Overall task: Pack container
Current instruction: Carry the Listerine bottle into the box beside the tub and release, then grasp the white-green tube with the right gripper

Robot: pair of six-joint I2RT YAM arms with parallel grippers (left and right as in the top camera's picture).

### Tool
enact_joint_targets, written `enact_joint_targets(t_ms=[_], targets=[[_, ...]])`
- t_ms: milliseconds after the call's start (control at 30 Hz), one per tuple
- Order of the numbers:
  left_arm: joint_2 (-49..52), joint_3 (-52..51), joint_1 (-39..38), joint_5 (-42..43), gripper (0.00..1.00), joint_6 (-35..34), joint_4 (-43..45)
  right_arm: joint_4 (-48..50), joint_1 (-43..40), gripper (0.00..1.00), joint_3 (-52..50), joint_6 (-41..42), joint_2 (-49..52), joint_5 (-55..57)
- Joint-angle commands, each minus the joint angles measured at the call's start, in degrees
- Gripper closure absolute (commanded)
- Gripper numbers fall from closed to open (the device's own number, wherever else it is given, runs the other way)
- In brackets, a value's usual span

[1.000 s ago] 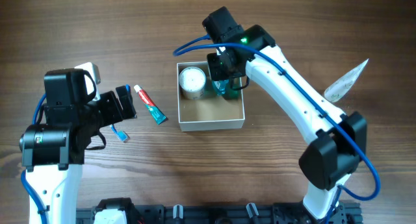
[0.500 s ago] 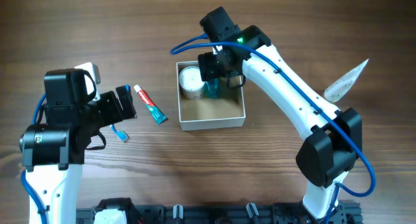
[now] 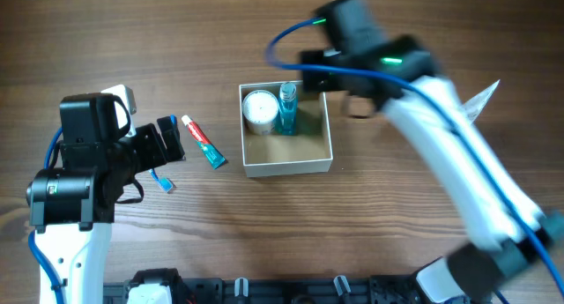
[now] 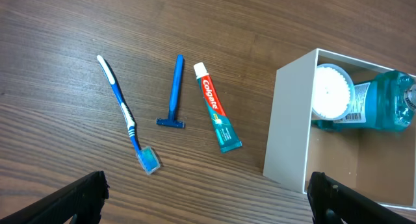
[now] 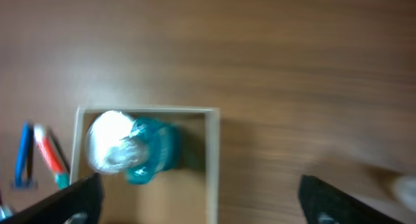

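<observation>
- container (image 3: pixel 287 169): mid-table, open top up. White-capped jar (image 3: pixel 260 110) sits in its 10 o'clock corner, blue mouthwash bottle (image 3: pixel 288 110) just beside it on the 12 o'clock wall. The bottle stands upright. The 6 o'clock half of the floor is bare.
- right gripper (image 5: pixel 208 201): fingers spread wide with nothing between them, up over the box's 1 o'clock side. The arm is blurred in overhead.
- left gripper (image 4: pixel 209 201): also released and empty, at 9 o'clock of the box.
- Loose at 9 o'clock: toothpaste tube (image 4: pixel 217 115) nearest the box, then razor (image 4: pixel 175 91), then toothbrush (image 4: pixel 125 113). None touch.
- My read: right-arm pick is next, white tube at 3 o'clock first.
- Grip it mid-body across the narrow width, fingers square to the long axis. The tube lies flat, so the tips need to get right down to the wood.
- Place it in the bare 6 o'clock half. Clear the 3 o'clock wall on entry, since thin card will likely slide if clipped.
- Keep the left arm off the box meanwhile.
</observation>
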Motion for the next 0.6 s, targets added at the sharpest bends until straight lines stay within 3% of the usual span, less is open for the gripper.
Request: enact_joint_targets(t_ms=[0,100,267,567], targets=[[-0.04,1.14,-0.26,-0.37,0.00,-0.55,0.02,-5.35,-12.33,0.00,0.92,7.58,-6.10,5.25],[-0.04,1.14,-0.26,-0.39,0.00,-0.55,0.04,-11.89,-23.30,0.00,0.50,13.53,-6.01,4.57],[-0.04,1.14,-0.26,-0.37,0.00,-0.55,0.02,-11.56,-35.04,0.00,-4.90,13.64,-4.79,1.68],[-0.04,1.14,-0.26,-0.37,0.00,-0.55,-0.20,-3.56,-39.50,0.00,-17.64,11.15,0.15,-1.01]])
